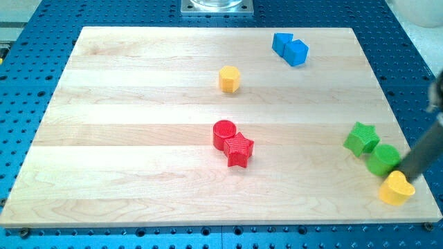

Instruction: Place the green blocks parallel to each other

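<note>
A green star block (361,138) lies near the board's right edge. A green round block (383,160) touches it on its lower right. My dark rod comes in from the view's right, and my tip (402,176) rests just right of and below the green round block, against it. A yellow heart block (396,189) sits directly below my tip, touching it.
A red round block (223,133) and a red star block (239,150) touch each other at the board's middle. A yellow hexagon block (229,79) stands above them. Two blue blocks (290,49) sit together at the top right. The wooden board (138,138) lies on a blue perforated table.
</note>
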Robot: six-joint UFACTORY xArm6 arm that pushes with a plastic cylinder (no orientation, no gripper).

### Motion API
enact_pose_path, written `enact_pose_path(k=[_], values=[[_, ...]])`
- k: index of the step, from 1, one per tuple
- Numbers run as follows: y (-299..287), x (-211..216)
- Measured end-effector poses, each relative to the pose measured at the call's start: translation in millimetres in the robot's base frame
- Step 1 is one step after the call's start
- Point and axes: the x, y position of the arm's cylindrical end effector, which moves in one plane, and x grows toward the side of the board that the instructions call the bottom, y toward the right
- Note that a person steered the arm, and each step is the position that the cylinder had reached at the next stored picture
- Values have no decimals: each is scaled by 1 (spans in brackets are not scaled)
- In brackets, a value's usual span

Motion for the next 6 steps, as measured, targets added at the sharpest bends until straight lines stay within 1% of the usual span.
enact_pose_path(k=[1,2,3,4,5,6], values=[[-57,-25],[-69,-52],[-9,-36],[1,-52],[-65,-56],[-92,-53]])
